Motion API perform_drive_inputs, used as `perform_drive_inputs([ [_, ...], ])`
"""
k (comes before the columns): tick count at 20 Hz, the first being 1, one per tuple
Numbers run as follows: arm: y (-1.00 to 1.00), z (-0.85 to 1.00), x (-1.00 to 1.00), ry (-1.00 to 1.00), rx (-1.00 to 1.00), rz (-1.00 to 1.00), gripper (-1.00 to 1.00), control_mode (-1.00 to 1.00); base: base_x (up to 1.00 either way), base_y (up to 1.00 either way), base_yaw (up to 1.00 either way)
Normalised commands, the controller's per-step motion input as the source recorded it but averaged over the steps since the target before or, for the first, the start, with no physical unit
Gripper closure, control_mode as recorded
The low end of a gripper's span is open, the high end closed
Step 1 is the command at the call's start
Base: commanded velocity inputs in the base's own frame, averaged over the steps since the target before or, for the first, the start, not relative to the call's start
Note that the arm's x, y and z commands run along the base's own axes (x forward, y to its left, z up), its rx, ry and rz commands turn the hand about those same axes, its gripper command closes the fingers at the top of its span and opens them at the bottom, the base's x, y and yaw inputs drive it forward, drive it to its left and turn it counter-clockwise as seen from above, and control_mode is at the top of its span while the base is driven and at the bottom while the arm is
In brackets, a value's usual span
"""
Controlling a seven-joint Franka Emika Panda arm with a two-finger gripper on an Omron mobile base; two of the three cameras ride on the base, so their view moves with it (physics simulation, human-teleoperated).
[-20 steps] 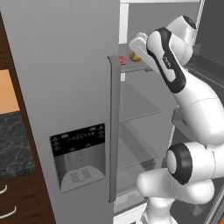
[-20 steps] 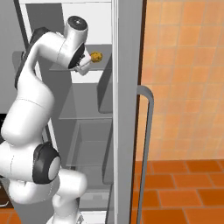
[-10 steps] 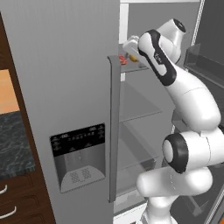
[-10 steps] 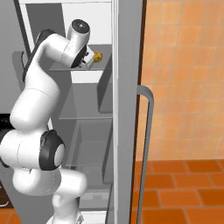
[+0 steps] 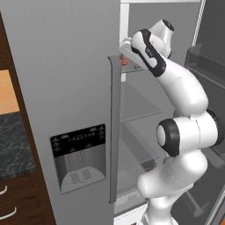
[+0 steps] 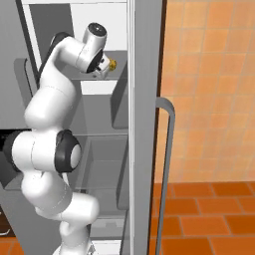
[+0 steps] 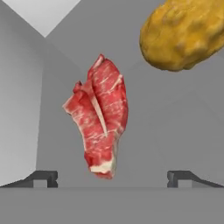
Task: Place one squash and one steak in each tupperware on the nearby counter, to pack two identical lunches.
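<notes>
Gripper [image 7: 112,177] spread wide and empty before a steak [image 7: 99,131] at frame centre, squash [image 7: 186,33] upper right; nothing lifted yet — packing looks barely begun.

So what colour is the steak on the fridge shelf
Red-pink marbled with white, clearest in the hand view: steak.
</notes>
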Motion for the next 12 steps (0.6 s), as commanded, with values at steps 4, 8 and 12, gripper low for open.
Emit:
perform_drive_inputs([
  [4,0.03,-0.12,0.59,0.00,0.00,0.00,-1.00,-1.00,0.00,0.00,0.00],
  [8,0.10,-0.35,0.49,-0.08,0.00,0.00,-1.00,-1.00,0.00,0.00,0.00],
  [12,0.29,-0.46,0.03,-0.03,-0.06,0.00,-1.00,-1.00,0.00,0.00,0.00],
])
